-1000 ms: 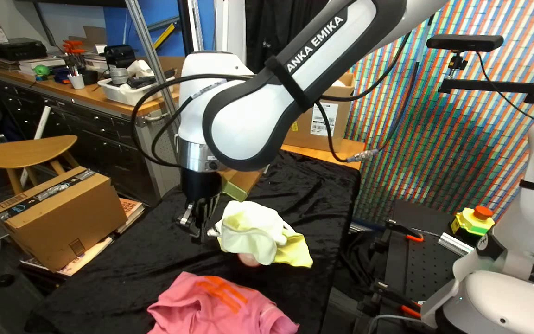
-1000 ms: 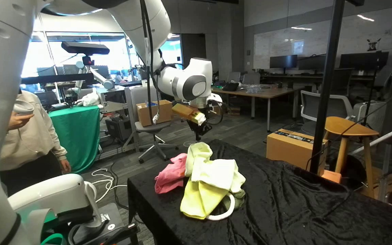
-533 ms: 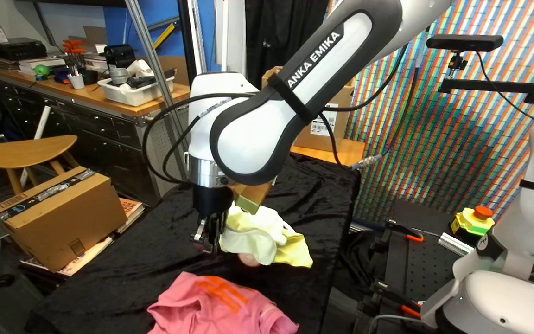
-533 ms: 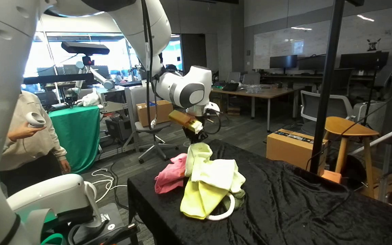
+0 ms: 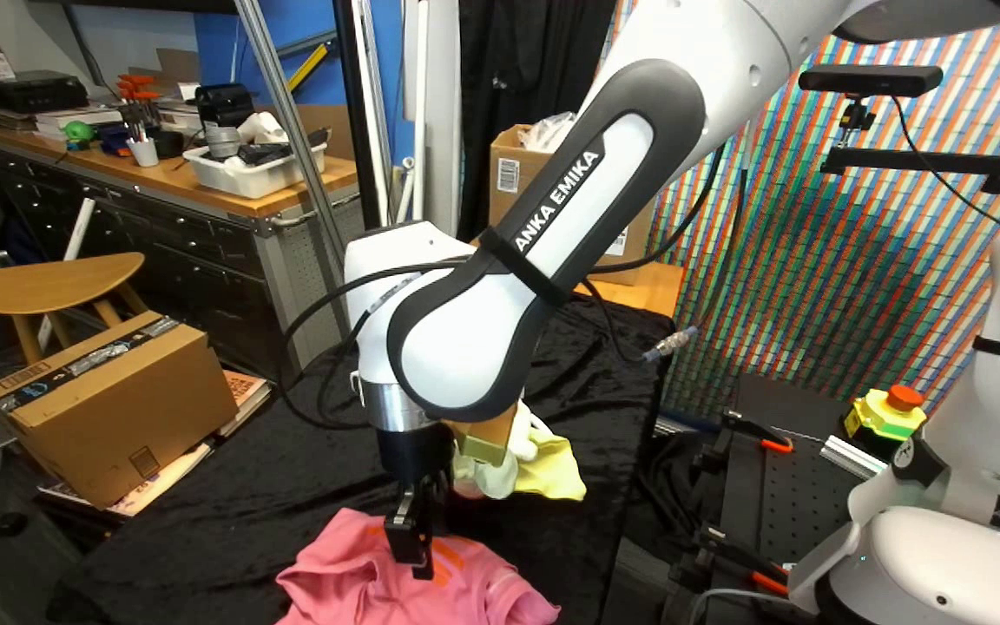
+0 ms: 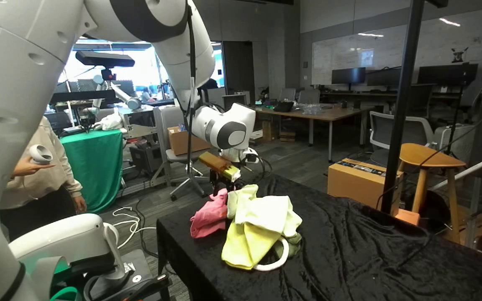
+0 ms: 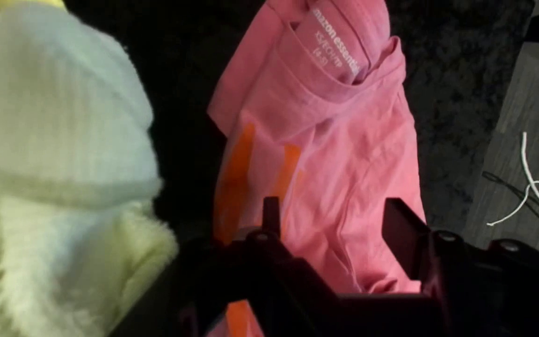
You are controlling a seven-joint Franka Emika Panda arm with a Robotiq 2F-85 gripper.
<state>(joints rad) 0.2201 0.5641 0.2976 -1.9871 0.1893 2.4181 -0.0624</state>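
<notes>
My gripper (image 7: 332, 220) stands open above the pink shirt (image 7: 358, 159), its two dark fingers well apart with nothing gripped between them. Orange stripes and printed neck lettering show on the shirt, which lies crumpled on the black-covered table. From an exterior view, the gripper (image 5: 411, 547) overlaps the shirt (image 5: 352, 577); whether the fingertips touch it I cannot tell. A heap of pale yellow-green cloth (image 7: 59, 117) lies to the left in the wrist view. In an exterior view that heap (image 6: 266, 213) shows a white loop (image 6: 282, 259) at its lower edge.
A gold-brown block (image 6: 220, 165) rides on the arm's wrist. Black velvet covers the table (image 6: 370, 251). On the floor beside it sit a cardboard box (image 5: 109, 399) and a wooden stool (image 5: 49, 282). A person (image 6: 44, 163) holding a white controller stands near the arm's base.
The arm has come down, from beside the pale cloth heap to over the pink shirt, and its jaws have spread. Both cloths lie as before.
</notes>
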